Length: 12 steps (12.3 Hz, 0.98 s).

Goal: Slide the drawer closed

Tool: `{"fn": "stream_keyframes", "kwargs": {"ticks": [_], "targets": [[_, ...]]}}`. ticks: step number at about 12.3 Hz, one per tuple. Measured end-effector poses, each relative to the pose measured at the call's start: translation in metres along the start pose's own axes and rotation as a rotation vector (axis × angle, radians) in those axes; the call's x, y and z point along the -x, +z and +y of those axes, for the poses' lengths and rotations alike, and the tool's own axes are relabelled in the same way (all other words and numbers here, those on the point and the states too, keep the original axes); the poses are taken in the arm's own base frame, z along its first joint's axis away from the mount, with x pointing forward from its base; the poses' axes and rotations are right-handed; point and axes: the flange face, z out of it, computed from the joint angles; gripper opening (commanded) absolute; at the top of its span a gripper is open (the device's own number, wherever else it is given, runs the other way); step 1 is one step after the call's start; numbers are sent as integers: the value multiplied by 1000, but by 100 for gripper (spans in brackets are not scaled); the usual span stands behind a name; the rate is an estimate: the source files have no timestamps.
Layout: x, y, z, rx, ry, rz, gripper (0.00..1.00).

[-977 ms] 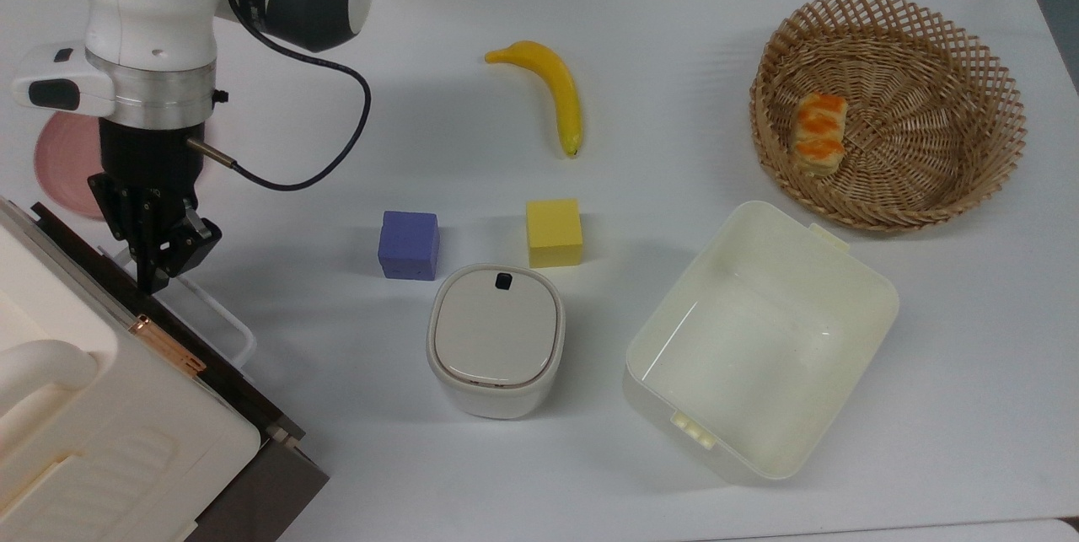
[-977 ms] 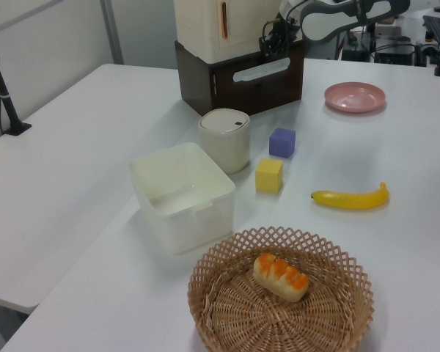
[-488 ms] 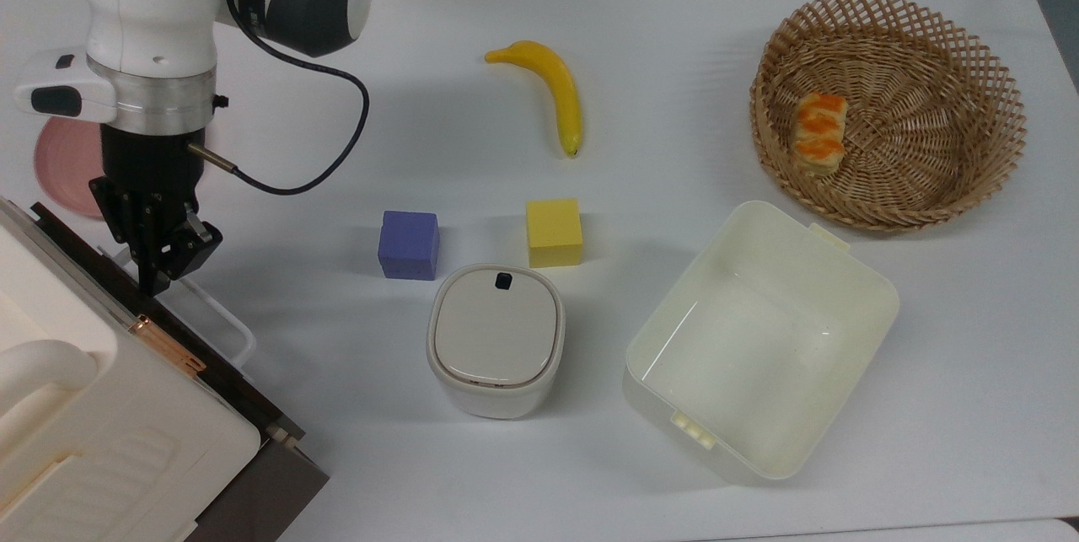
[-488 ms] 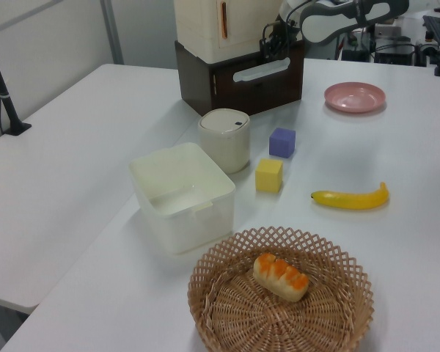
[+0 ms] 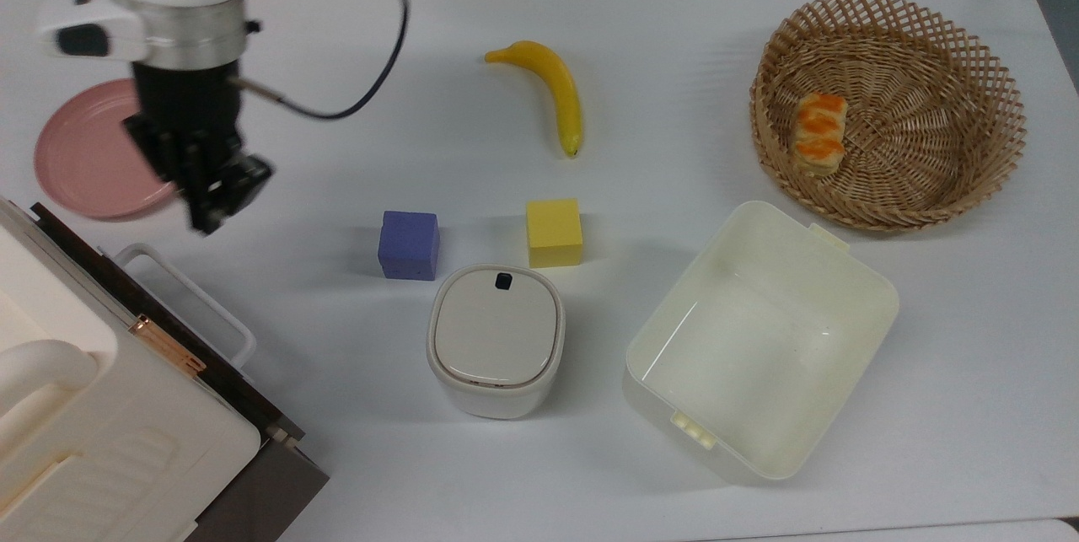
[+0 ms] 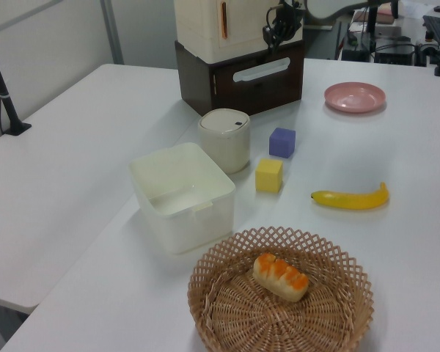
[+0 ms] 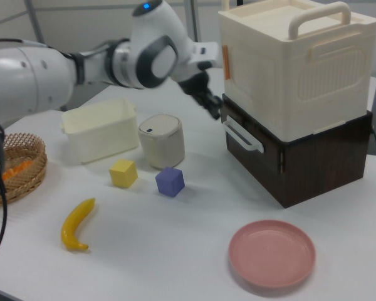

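The drawer's dark brown front [image 7: 258, 170] lies flush with the dark base under the cream-white cabinet [image 5: 76, 407]. Its white loop handle [image 5: 190, 293] sticks out toward the table. In the left view the drawer front [image 6: 242, 86] faces the table under the cabinet. My gripper [image 5: 206, 215] hangs clear of the handle, above the table between the pink plate and the purple cube, with its fingers together and nothing held. In the right view the gripper [image 7: 210, 106] sits just left of the cabinet's front corner, above the handle.
A pink plate [image 5: 88, 150] lies near the gripper. A purple cube [image 5: 409, 244], a yellow cube [image 5: 554, 232] and a lidded white container [image 5: 496, 340] stand mid-table. A cream bin [image 5: 877, 289], a banana [image 5: 552, 91] and a wicker basket [image 5: 889, 19] holding bread [image 5: 819, 133] lie further off.
The gripper has drawn back from the drawer front, rising and moving toward the top view's upper right. The drawer and the other objects have not moved.
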Motion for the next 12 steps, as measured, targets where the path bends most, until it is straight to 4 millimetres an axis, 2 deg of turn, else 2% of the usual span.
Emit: {"fn": "stream_keyframes", "kwargs": {"ticks": [2,3,5,6,9,12], "targets": [[39,-21,-37,13,-179,-231,37],[61,-29,-55,13,-277,-345,55],[102,-54,-93,-1,-409,-491,100],[119,-72,-105,-35,-434,-518,100],[126,-112,-97,-81,-456,-489,100],[121,-117,-88,-80,-440,-471,100]]}}
